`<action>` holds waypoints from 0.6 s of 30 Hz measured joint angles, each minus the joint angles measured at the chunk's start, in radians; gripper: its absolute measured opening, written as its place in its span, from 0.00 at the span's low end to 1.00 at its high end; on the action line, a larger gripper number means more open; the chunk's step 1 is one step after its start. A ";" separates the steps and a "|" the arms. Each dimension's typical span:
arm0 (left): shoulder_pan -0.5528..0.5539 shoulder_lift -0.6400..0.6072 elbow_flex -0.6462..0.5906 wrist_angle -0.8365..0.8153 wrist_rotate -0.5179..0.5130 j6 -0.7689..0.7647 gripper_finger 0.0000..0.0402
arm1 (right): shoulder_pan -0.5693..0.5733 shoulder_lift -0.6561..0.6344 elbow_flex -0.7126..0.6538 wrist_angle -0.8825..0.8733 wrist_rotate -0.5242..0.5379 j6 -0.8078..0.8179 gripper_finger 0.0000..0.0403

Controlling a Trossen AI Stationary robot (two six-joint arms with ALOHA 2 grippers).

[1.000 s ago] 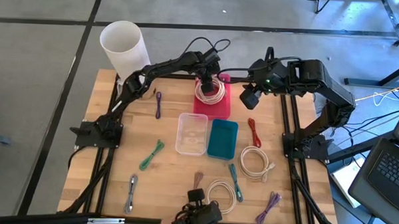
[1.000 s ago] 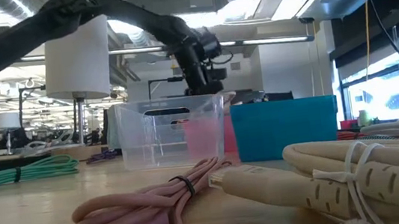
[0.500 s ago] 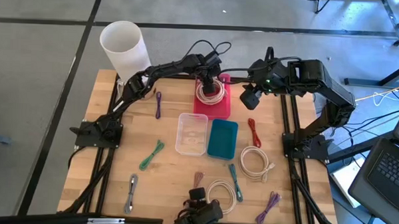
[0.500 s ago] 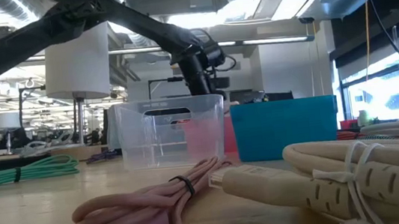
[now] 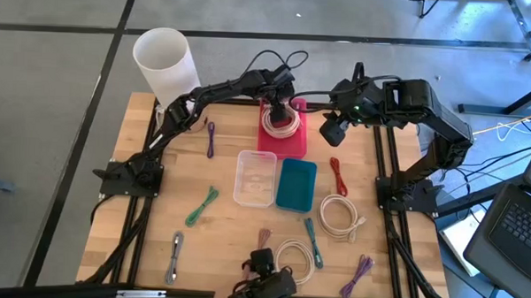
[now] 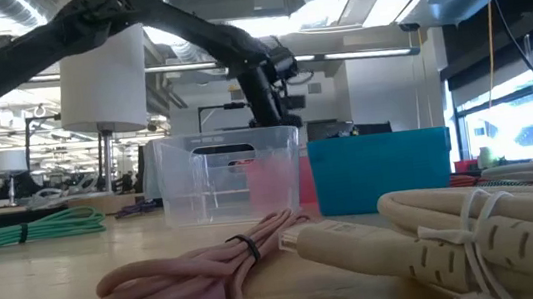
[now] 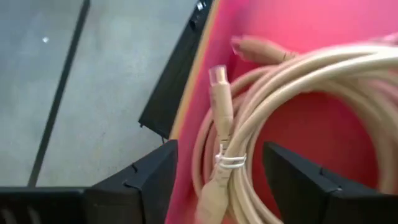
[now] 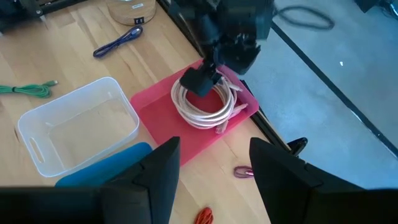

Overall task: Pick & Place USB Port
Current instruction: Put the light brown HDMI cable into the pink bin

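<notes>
Left gripper [image 5: 279,110] sits over the pink bin [image 5: 292,145] at upper centre of the high view, fingers spread wide to either side of the coiled beige USB cable [image 5: 281,123] that lies inside the bin. In the left wrist view the two dark fingers [image 7: 152,180] stand apart with the cable [image 7: 249,137] between them, not pinched; one plug end points up across the pink floor [image 7: 298,118]. The right wrist view shows the same gripper [image 8: 208,78] low on the coil [image 8: 208,106], touching or just above it, can't tell which.

Right gripper [image 5: 333,131] hangs just right of the pink bin in the high view, nothing between its fingers, spread partway.

Clear bin [image 5: 255,177] and teal bin [image 5: 296,184] sit side by side at centre frame, below the pink one. Other bundled cables are scattered on the wooden table [image 5: 148,207]: green [image 5: 201,206] lower left, red [image 5: 338,175] right of centre, white coil [image 5: 338,214] lower right. White cylinder [image 5: 165,63] upper left.
</notes>
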 joint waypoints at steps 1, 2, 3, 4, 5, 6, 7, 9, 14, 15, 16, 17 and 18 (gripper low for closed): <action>0.000 -0.014 0.000 -0.002 -0.001 0.000 0.58 | 0.000 0.000 0.000 0.000 0.000 -0.002 0.49; 0.000 -0.027 0.000 -0.001 -0.001 0.000 0.59 | 0.000 0.000 0.000 0.000 0.000 -0.002 0.49; 0.000 -0.040 0.000 -0.002 0.000 0.000 0.60 | 0.000 0.000 0.000 0.000 0.000 -0.002 0.49; 0.000 -0.055 0.000 -0.010 0.002 -0.006 0.60 | 0.000 0.000 0.000 0.000 0.000 -0.003 0.49; 0.000 -0.071 0.000 -0.021 0.003 -0.016 0.60 | 0.000 0.000 0.000 0.000 0.000 -0.005 0.49; -0.001 -0.092 0.000 -0.034 0.014 -0.031 0.61 | 0.000 0.000 0.000 0.000 0.000 -0.006 0.49; -0.002 -0.116 0.000 -0.053 0.039 -0.052 0.61 | 0.000 -0.003 0.000 0.000 0.000 -0.006 0.49; -0.002 -0.171 0.000 -0.093 0.143 -0.108 0.60 | 0.000 -0.010 0.000 0.000 0.000 -0.006 0.49; -0.014 -0.305 0.000 -0.206 0.512 -0.229 0.60 | 0.000 -0.051 0.000 0.000 -0.012 -0.003 0.49; -0.020 -0.334 0.000 -0.235 0.593 -0.244 0.60 | 0.000 -0.062 0.000 0.000 -0.029 0.001 0.49; -0.028 -0.364 0.000 -0.261 0.670 -0.260 0.60 | 0.000 -0.074 0.000 0.000 -0.053 0.010 0.49; -0.039 -0.395 0.000 -0.287 0.743 -0.270 0.60 | 0.000 -0.086 0.000 0.000 -0.076 0.024 0.49; -0.055 -0.424 0.000 -0.320 0.809 -0.272 0.60 | 0.000 -0.100 0.000 0.000 -0.101 0.036 0.49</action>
